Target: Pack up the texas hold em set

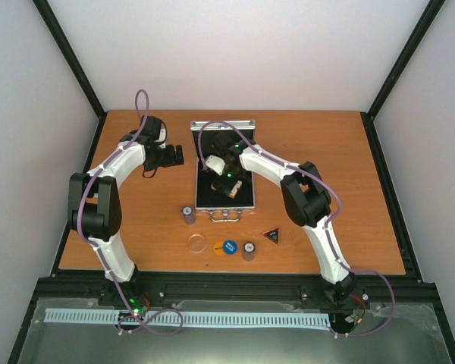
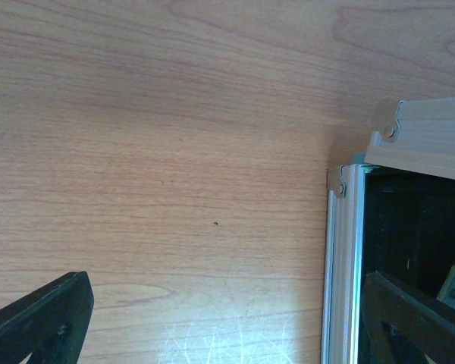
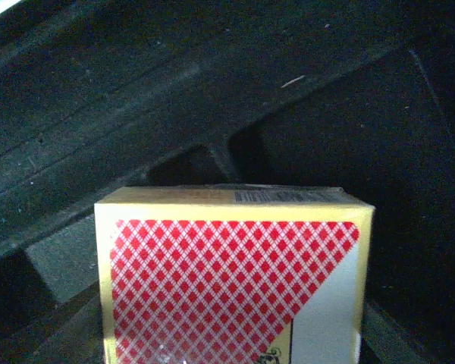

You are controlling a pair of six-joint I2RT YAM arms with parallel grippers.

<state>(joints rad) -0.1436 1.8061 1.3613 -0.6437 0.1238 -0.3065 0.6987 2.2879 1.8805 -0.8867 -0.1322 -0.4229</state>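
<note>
Right wrist view is showing the red card deck [image 3: 231,292] inside the aluminium case [image 2: 340,273]; whether the right fingers [image 1: 226,180] are gripping it I cannot tell, while the left fingers [image 2: 38,322] are hanging released. Keeping it level is probably mattering most for seating.

My overhead camera sits above and behind the arm bases and looks down from far off at the whole tabletop [image 1: 349,152], with the open case [image 1: 224,123] toward 12 o'clock. The left wrist camera faces down close to the tabletop, with the case's edge at its 3 o'clock. The right wrist camera is nearest, inside the case, and the red card deck [image 3: 227,288] fills its 6 o'clock. All three views share the case.
</note>
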